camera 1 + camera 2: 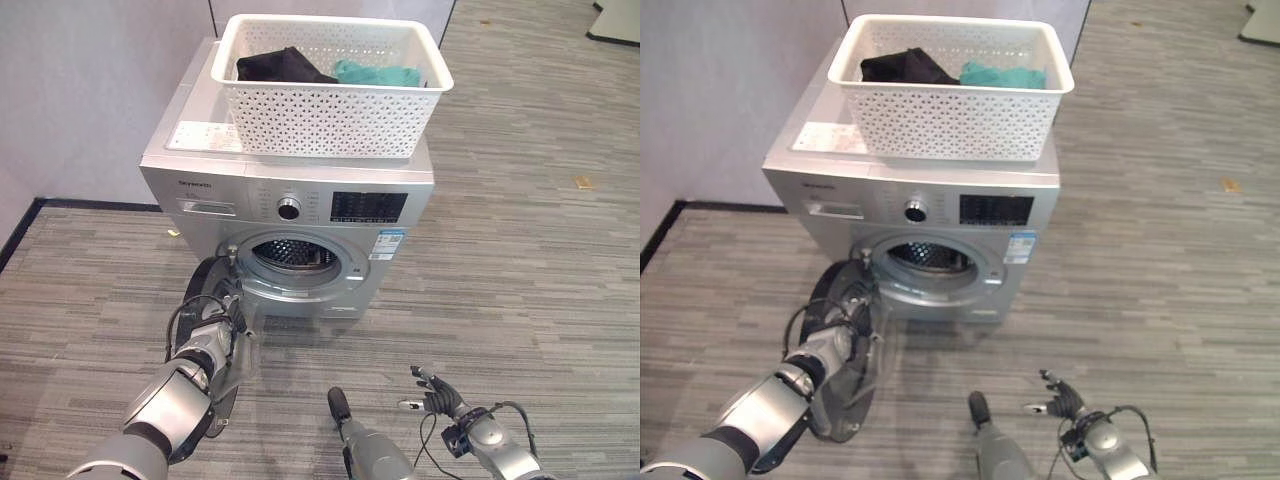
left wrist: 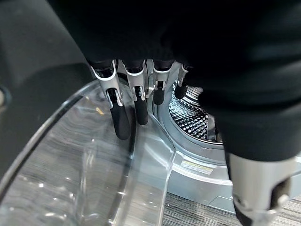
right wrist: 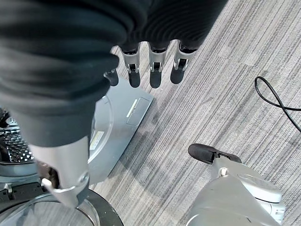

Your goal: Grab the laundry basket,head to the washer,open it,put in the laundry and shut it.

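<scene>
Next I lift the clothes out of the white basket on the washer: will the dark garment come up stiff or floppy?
Probably floppy: the dark garment lies crumpled and folded in the white basket. Likely light, as it looks like thin cloth. It may drag the teal garment lying against it.

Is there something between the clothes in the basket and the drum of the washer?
Nothing visible blocks it. The door is swung open at the left hand, the drum opening is clear, and the clothes lie in the basket on the washer.

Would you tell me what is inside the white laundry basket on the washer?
The laundry basket holds a black garment and a teal garment. Anything beneath them is hidden by the cloth and basket walls.
</scene>
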Robot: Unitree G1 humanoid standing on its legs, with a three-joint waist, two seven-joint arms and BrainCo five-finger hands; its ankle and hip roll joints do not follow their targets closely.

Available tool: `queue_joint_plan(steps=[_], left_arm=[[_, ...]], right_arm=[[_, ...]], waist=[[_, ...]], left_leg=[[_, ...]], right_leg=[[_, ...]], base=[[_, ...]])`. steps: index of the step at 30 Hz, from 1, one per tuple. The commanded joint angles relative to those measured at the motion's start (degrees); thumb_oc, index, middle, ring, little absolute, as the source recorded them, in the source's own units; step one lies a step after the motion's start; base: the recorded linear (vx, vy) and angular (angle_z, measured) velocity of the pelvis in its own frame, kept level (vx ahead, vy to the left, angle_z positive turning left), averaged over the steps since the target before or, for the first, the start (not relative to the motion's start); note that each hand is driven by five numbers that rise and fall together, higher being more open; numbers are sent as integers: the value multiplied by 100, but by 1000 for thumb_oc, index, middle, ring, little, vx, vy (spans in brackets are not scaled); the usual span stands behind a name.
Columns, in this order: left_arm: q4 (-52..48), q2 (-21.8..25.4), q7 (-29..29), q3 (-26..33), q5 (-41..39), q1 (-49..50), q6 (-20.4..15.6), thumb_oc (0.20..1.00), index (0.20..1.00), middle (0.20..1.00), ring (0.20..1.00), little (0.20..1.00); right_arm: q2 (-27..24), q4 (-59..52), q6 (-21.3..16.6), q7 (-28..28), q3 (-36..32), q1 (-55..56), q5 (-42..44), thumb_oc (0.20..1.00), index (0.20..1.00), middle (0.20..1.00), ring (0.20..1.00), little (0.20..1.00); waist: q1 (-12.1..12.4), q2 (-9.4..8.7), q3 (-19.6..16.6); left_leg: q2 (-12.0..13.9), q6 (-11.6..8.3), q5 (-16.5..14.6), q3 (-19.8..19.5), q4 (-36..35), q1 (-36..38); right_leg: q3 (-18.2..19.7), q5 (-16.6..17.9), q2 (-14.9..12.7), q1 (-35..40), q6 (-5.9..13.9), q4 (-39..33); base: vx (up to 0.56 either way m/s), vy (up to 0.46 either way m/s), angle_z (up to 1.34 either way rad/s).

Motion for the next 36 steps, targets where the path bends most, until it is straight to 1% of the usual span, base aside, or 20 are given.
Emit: queue_joint_plan(steps=[1, 3, 7, 10, 14, 16, 17, 18, 19, 23, 24, 25, 28, 29, 30, 31, 33, 34, 35, 36], left_arm=[[591, 781, 19, 284, -205, 167, 253, 1000, 1000, 1000, 1000, 1000], [605, 876, -22, 474, -382, 305, 228, 1000, 1000, 1000, 1000, 1000], [559, 949, -57, 504, -442, 426, 185, 1000, 1000, 1000, 1000, 1000], [489, 907, -58, 538, -513, 602, 149, 1000, 1000, 1000, 1000, 1000], [235, 722, 66, 741, -1007, 826, 0, 1000, 1000, 1000, 1000, 1000], [-88, 550, 261, 839, -1324, 954, -116, 1000, 1000, 1000, 1000, 1000], [-92, 548, 262, 838, -1325, 959, -114, 1000, 1000, 1000, 1000, 1000], [-445, 287, 380, 794, -1446, 1243, -233, 1000, 1000, 1000, 1000, 1000], [-601, 191, 388, 803, -1536, 1465, -285, 1000, 1000, 1000, 1000, 1000], [-1101, -86, 243, 944, -1927, 2429, -441, 1000, 1000, 1000, 1000, 1000], [-1102, -86, 243, 944, -1927, 2429, -440, 1000, 1000, 1000, 1000, 1000], [-1143, -252, 74, 1010, -2113, 2866, -465, 1000, 1000, 1000, 1000, 1000], [-1052, -464, -175, 1126, -2394, 3385, -506, 1000, 1000, 1000, 1000, 1000], [-979, -522, -247, 1130, -2442, 3477, -517, 1000, 1000, 1000, 1000, 1000], [-904, -548, -328, 1171, -2525, 3571, -514, 1000, 1000, 1000, 1000, 1000], [-830, -581, -397, 1205, -2588, 3641, -502, 1000, 1000, 1000, 1000, 1000], [-675, -610, -453, 1231, -2686, 3716, -512, 1000, 1000, 1000, 1000, 1000], [-595, -621, -464, 1205, -2665, 3734, -510, 1000, 1000, 1000, 1000, 1000], [-555, -633, -481, 1172, -2627, 3764, -502, 1000, 1000, 1000, 1000, 1000], [-507, -650, -512, 1178, -2619, 3806, -494, 1000, 1000, 1000, 1000, 1000]], right_arm=[[-121, -286, -234, 29, -324, -49, -83, 1000, 1000, 1000, 1000, 1000], [-155, -342, -215, 44, -393, 8, -90, 1000, 1000, 1000, 1000, 1000], [-169, -305, -198, 57, -444, 51, -92, 1000, 1000, 1000, 1000, 1000], [-143, -238, -178, 18, -525, 81, -60, 1000, 1000, 1000, 1000, 1000], [1, 19, -157, -122, -717, 132, 159, 1000, 1000, 1000, 1000, 1000], [117, 224, -171, -263, -922, 232, 376, 1000, 1000, 1000, 1000, 1000], [115, 224, -172, -263, -923, 235, 376, 1000, 1000, 1000, 1000, 1000], [227, 430, -198, -426, -1184, 323, 648, 1000, 1000, 1000, 1000, 1000], [266, 548, -198, -481, -1297, 375, 753, 1000, 1000, 1000, 1000, 1000], [283, 873, -113, -541, -1630, 523, 793, 1000, 1000, 1000, 1000, 1000], [283, 873, -113, -541, -1630, 523, 793, 1000, 1000, 1000, 1000, 1000], [297, 1074, -89, -542, -1728, 561, 830, 1000, 1000, 1000, 1000, 1000], [355, 1280, -56, -498, -1722, 574, 884, 1000, 1000, 1000, 1000, 1000], [378, 1332, -50, -463, -1677, 577, 891, 1000, 1000, 1000, 1000, 1000], [404, 1319, -34, -418, -1629, 579, 900, 1000, 1000, 1000, 1000, 1000], [419, 1290, -27, -370, -1577, 584, 932, 1000, 1000, 1000, 1000, 1000], [445, 1358, -28, -324, -1477, 563, 1009, 1000, 1000, 1000, 1000, 1000], [473, 1400, -18, -329, -1428, 544, 1043, 1000, 1000, 1000, 1000, 1000], [500, 1469, -11, -338, -1405, 538, 1060, 1000, 1000, 1000, 1000, 1000], [525, 1565, 2, -327, -1361, 518, 1046, 1000, 1000, 1000, 1000, 1000]], waist=[[145, -101, 145], [165, -89, 100], [196, -61, 57], [234, -25, 11], [291, 39, -44], [340, 87, -64], [336, 89, -65], [379, 122, -98], [401, 142, -122], [527, 184, -207], [527, 185, -206], [617, 160, -185], [750, 102, -157], [810, 70, -140], [863, 19, -96], [956, -51, -28], [1074, -186, 87], [1097, -236, 121], [1111, -262, 124], [1159, -269, 127]], left_leg=[[-35, 200, -211, -503, 31, -75], [-23, 187, -209, -494, 31, -81], [-8, 178, -208, -486, 31, -73], [1, 171, -203, -488, 31, -52], [-4, 172, -198, -527, 31, -18], [9, 143, -174, -563, 31, -7], [10, 143, -174, -568, 31, -5], [37, 107, -164, -608, 31, 16], [66, 84, -155, -621, 31, 29], [227, 16, -91, -686, 31, 175], [228, 16, -91, -686, 31, 176], [357, -58, -54, -771, 317, 113], [537, -178, 93, -978, 832, -78], [555, -216, 211, -1058, 1042, -171], [540, -254, 383, -1227, 1426, -353], [498, -258, 560, -1387, 1792, -531], [406, -244, 821, -1686, 2425, -920], [403, -216, 816, -1684, 2492, -1091], [401, -190, 702, -1566, 2339, -1217], [413, -149, 452, -1370, 2044, -1254]], right_leg=[[-74, -483, -175, -281, 420, 495], [-116, -483, -178, -259, 411, 475], [-149, -491, -176, -230, 403, 458], [-193, -511, -180, -176, 398, 459], [-244, -557, -218, -93, 390, 467], [-320, -624, -257, -33, 371, 494], [-326, -627, -257, -29, 371, 494], [-415, -727, -278, 46, 346, 528], [-452, -779, -285, 99, 322, 545], [-507, -1013, -188, 264, 212, 662], [-507, -1014, -188, 265, 212, 662], [-519, -1175, -123, 378, 108, 732], [-612, -1377, -12, 623, -56, 740], [-637, -1423, 27, 707, -109, 731], [-659, -1450, 60, 785, -186, 740], [-652, -1474, 83, 853, -261, 754], [-732, -1513, 54, 982, -347, 743], [-828, -1548, -7, 1052, -350, 709], [-945, -1587, -65, 1106, -330, 666], [-1085, -1641, -132, 1213, -280, 610]], base=[[0, 0, 0], [0, 0, 0], [0, 0, 0], [0, 0, 0], [2, 0, 6], [10, -11, 11], [11, -46, 24], [17, -67, 41], [25, -96, 51], [49, -96, 33], [48, -149, 19], [33, -155, 15], [32, -190, 27], [19, -159, 43], [-1, -151, 34], [-14, -137, 35], [-12, -99, 29], [27, -45, 22], [81, 9, 23], [75, 27, 35]])
